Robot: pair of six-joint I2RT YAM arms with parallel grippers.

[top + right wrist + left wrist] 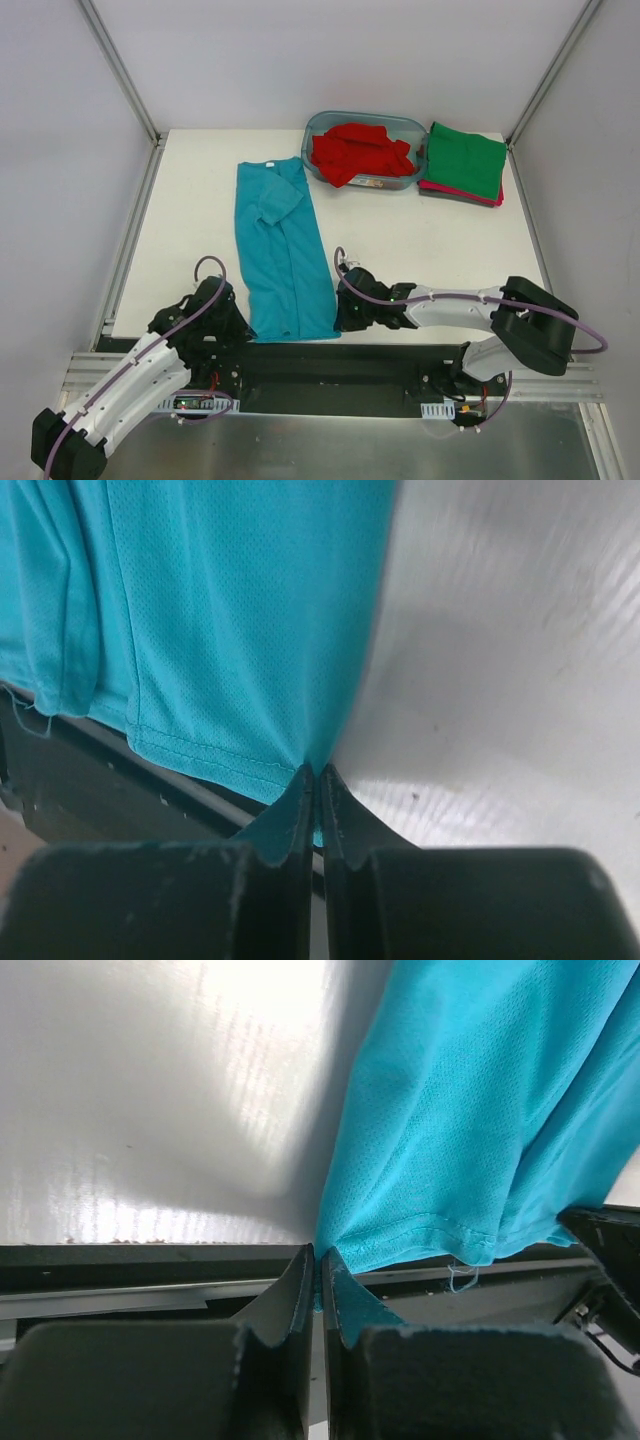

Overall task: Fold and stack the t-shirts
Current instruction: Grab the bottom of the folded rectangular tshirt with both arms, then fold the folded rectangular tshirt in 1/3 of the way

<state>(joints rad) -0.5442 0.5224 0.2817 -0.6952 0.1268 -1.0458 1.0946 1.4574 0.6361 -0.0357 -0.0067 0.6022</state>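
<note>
A teal-blue t-shirt [283, 250] lies folded lengthwise on the white table [200, 200], its hem at the near edge. My left gripper [240, 325] is shut on the hem's left corner; the left wrist view shows the teal-blue t-shirt [470, 1110] pinched between the jaws of my left gripper [320, 1260]. My right gripper [343, 312] is shut on the hem's right corner, and the right wrist view shows the cloth [220, 620] pinched in my right gripper [314, 775]. A red t-shirt [358, 152] lies crumpled in the tub. A folded green t-shirt [465, 158] rests on a folded magenta t-shirt [462, 195].
A clear blue-tinted plastic tub [400, 183] stands at the back centre. Metal frame posts [120, 70] rise at the back corners. The table's near edge drops to a black rail [340, 362] between the arm bases.
</note>
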